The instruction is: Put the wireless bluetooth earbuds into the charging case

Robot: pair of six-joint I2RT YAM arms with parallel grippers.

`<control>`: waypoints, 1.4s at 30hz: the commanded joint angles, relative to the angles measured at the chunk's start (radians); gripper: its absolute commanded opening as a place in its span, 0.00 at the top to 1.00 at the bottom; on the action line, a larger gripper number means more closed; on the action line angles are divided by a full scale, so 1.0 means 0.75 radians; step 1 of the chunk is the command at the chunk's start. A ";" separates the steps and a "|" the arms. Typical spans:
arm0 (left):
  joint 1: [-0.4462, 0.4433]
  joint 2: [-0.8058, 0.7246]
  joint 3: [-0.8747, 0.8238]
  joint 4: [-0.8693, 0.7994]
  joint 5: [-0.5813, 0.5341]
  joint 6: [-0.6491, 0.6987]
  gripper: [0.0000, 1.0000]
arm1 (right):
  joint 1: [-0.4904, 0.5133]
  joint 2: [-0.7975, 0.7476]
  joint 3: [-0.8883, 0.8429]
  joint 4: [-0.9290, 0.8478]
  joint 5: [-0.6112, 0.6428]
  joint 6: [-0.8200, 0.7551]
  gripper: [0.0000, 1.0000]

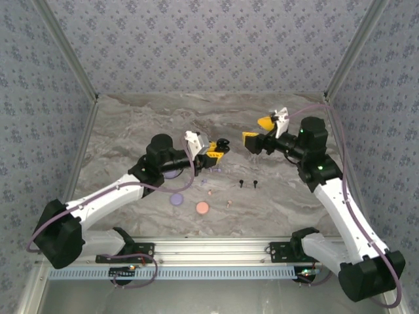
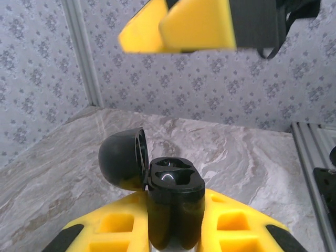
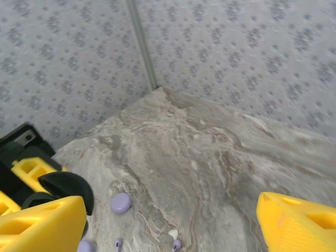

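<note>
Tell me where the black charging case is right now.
The black charging case is clamped, lid open, in the left tool, near the table's centre in the top view, with the open right tool facing it from the right.

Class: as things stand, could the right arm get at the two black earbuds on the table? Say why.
Probably yes. The right gripper hangs open and empty just beyond the black earbuds, which lie on bare table with nothing over them; the left gripper, holding the charging case, sits aside.

Marble tbl [image 1: 281, 199] w/ earbuds [image 1: 242, 182], pink disc [image 1: 202, 208], lavender disc [image 1: 175, 197]
</note>
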State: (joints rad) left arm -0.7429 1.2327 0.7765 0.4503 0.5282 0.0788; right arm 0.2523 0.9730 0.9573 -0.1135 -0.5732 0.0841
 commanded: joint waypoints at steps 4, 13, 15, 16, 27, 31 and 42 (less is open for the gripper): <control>-0.005 -0.082 -0.102 0.231 -0.049 -0.013 1.00 | -0.034 0.029 0.097 -0.553 0.283 0.187 0.13; 0.003 -0.107 -0.131 0.349 0.039 -0.115 1.00 | -0.012 0.291 0.049 -0.884 0.464 0.236 0.20; 0.003 -0.115 -0.128 0.339 0.037 -0.117 1.00 | 0.008 0.353 0.026 -0.876 0.493 0.260 0.22; 0.003 -0.121 -0.129 0.333 0.032 -0.115 1.00 | 0.023 0.387 0.017 -0.872 0.517 0.268 0.24; 0.004 -0.167 -0.153 0.288 -0.017 -0.117 1.00 | 0.174 0.737 0.044 -0.858 0.741 0.323 0.39; 0.003 -0.173 -0.153 0.273 -0.023 -0.117 1.00 | 0.211 0.833 0.059 -0.835 0.769 0.343 0.43; 0.003 -0.187 -0.152 0.236 -0.037 -0.113 1.00 | 0.250 0.974 0.090 -0.766 0.781 0.354 0.54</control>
State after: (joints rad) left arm -0.7418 1.1133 0.6571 0.6212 0.5068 0.0017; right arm 0.4347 1.6852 0.9962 -0.6956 -0.0132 0.3298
